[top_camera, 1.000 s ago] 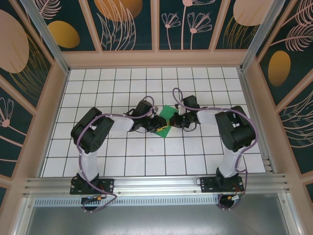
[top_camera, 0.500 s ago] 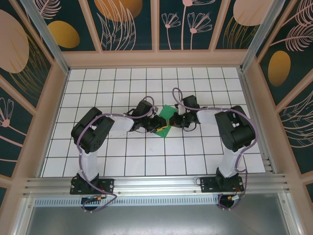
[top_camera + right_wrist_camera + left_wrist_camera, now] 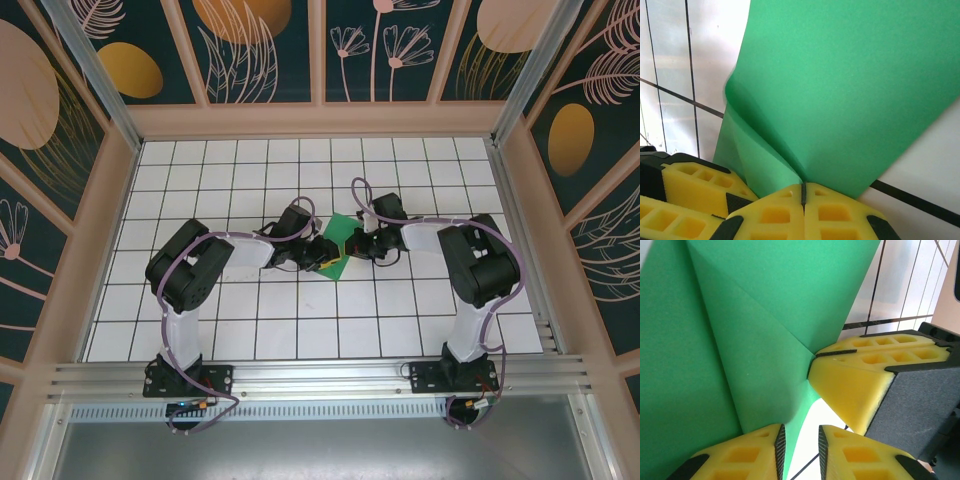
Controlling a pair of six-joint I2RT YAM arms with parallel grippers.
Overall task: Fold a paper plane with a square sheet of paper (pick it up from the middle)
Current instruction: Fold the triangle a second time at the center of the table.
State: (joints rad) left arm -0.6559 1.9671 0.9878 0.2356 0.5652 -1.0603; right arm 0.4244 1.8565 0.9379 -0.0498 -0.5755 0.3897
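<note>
The square sheet of paper (image 3: 343, 230) is bright green, creased and partly folded, held up over the middle of the white grid table between both grippers. My right gripper (image 3: 356, 246) pinches it: in the right wrist view its jaws (image 3: 803, 187) meet tightly on a fold of the green sheet (image 3: 840, 85). My left gripper (image 3: 322, 256) faces it from the left. In the left wrist view its yellow jaws (image 3: 801, 440) stand a narrow gap apart, and an edge of the sheet (image 3: 760, 330) runs down along the left pad. The right gripper's fingers (image 3: 855, 387) show close by there.
The gridded table (image 3: 260, 330) is boxed in by patterned walls (image 3: 60, 200) on three sides. A metal rail (image 3: 320, 378) carrying both arm bases runs along the near edge. The two arms' elbows (image 3: 185, 268) stand tall on either side of the paper.
Almost nothing has moved. The right arm has shifted a touch to the left, and the left jaws have narrowed slightly around the paper's edge.
</note>
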